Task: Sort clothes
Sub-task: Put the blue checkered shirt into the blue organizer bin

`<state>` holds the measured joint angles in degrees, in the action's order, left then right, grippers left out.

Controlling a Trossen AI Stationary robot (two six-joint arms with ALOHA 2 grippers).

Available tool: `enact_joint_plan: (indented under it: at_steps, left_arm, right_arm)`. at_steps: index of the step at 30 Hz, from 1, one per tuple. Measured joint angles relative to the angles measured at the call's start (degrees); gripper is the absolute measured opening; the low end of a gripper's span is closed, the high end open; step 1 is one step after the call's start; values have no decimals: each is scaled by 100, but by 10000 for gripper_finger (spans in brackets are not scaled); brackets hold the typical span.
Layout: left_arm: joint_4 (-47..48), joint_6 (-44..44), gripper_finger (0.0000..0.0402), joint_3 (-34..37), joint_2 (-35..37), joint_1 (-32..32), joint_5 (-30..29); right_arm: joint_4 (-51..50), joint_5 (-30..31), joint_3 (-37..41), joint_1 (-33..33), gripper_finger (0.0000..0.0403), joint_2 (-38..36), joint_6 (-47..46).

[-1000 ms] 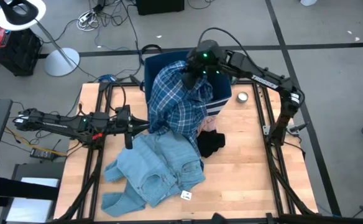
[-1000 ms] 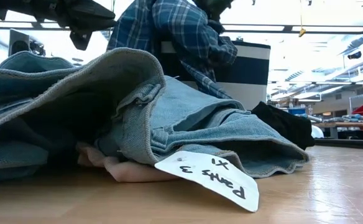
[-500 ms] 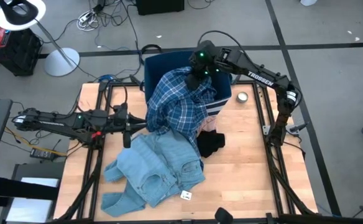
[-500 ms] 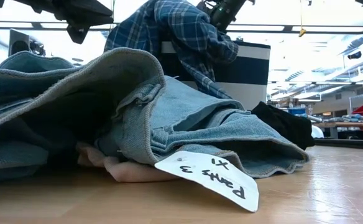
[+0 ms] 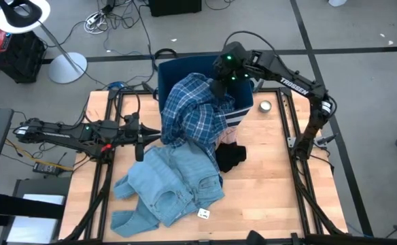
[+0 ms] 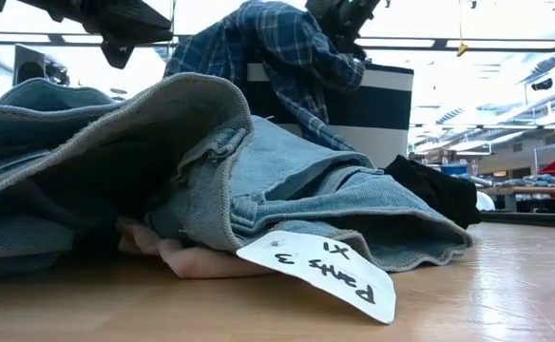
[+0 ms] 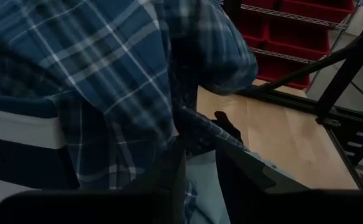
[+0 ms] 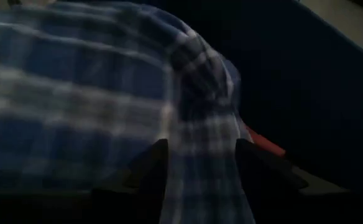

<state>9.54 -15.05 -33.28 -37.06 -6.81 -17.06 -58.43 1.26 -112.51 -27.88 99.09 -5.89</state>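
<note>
A navy-white plaid shirt lies draped over the navy striped bin at the table's far side. Its lower part hangs down the bin's near wall onto light blue denim pants. My right gripper hovers open over the shirt's top above the bin, a finger on either side of a plaid fold. My left gripper is raised by the shirt's left hanging hem, its fingers apart. A black garment lies on the table right of the denim. A pink piece peeks out from under the denim. My right gripper stands open astride the shirt's top fold, slanting down from the far right; I cannot tell whether its fingers touch the cloth. My left gripper points level toward the shirt's hem; I cannot tell whether its fingertips touch it.
A paper tag reading "Pants x1" lies by the denim near the front edge. A small round metal thing sits right of the bin. Something salmon-red shows inside the bin. Bare wood lies at the table's right near side.
My right gripper has opened and let go of the plaid shirt, drawing a little toward the table's right above the bin. The shirt's top still stands bunched up above the bin; its lower part has stayed where it was.
</note>
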Motion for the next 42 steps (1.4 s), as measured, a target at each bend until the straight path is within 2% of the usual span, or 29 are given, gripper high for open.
enact_joint_plan:
  at_steps: [6, 13, 18, 21, 25, 31, 36, 42]
  left_arm:
    - [199, -33, 95, 0, -1, -1, -31]
    - [297, -166, 95, 2, 0, -7, -32]
    - [425, -289, 95, 2, 0, -176, -69]
    - [619, -385, 95, 3, -2, -389, -341]
    - [727, -493, 86, 7, -2, -717, -522]
    - [766, -555, 63, 7, 0, -1070, -859]
    - [1128, -1122, 41, 125, 0, -1095, -1229]
    - [594, -1661, 5, 878, -67, -1095, -1190]
  right_arm:
    - [-630, 17, 0, 92, 199, -410, -136]
    - [-1499, 62, 0, 735, 196, -877, -501]
    - [-1683, 688, 125, 1574, 196, -1237, -839]
    - [-1690, 1104, 417, 2148, 196, -1522, -1174]
    - [-1594, 1614, 1106, 2917, 196, -1916, -1651]
    - [-808, 2295, 2802, 3726, 196, -2486, -2595]
    - [633, 2362, 4377, 3993, 196, -2733, -3132]
    - [2641, 2368, 5826, 4035, 196, -2693, -3201]
